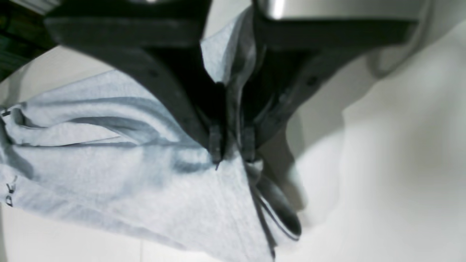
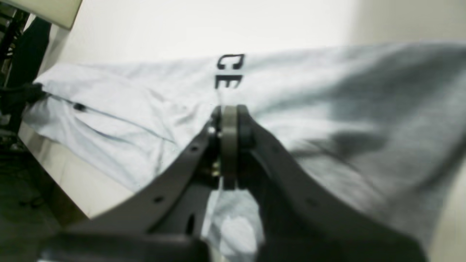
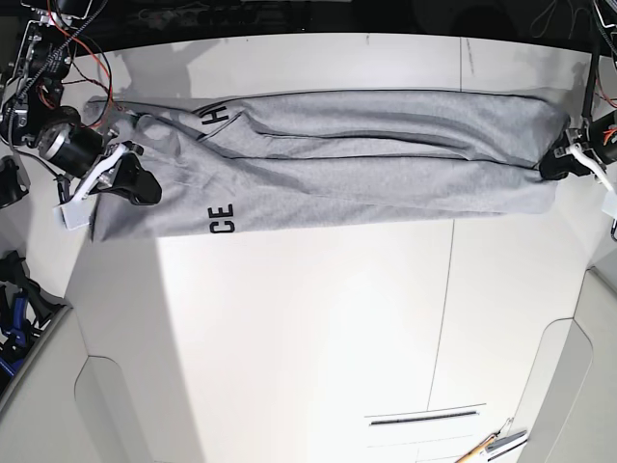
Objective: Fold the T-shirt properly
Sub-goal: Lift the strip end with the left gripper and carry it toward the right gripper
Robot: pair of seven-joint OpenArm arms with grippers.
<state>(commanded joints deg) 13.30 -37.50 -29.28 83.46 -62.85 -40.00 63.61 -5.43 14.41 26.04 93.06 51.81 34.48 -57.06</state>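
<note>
The light grey T-shirt lies as a long band across the far part of the white table, with black letters "CE" near its left end. My left gripper is at the band's right end, shut on a fold of the T-shirt; the left wrist view shows the jaws pinching cloth. My right gripper is at the left end. In the right wrist view its tips are together over the T-shirt, cloth lying beneath the fingers, just short of the letters.
Red wiring and arm hardware crowd the far left corner. A pen-like tool lies at the table's near edge on the right. The table's left edge drops off close to my right gripper.
</note>
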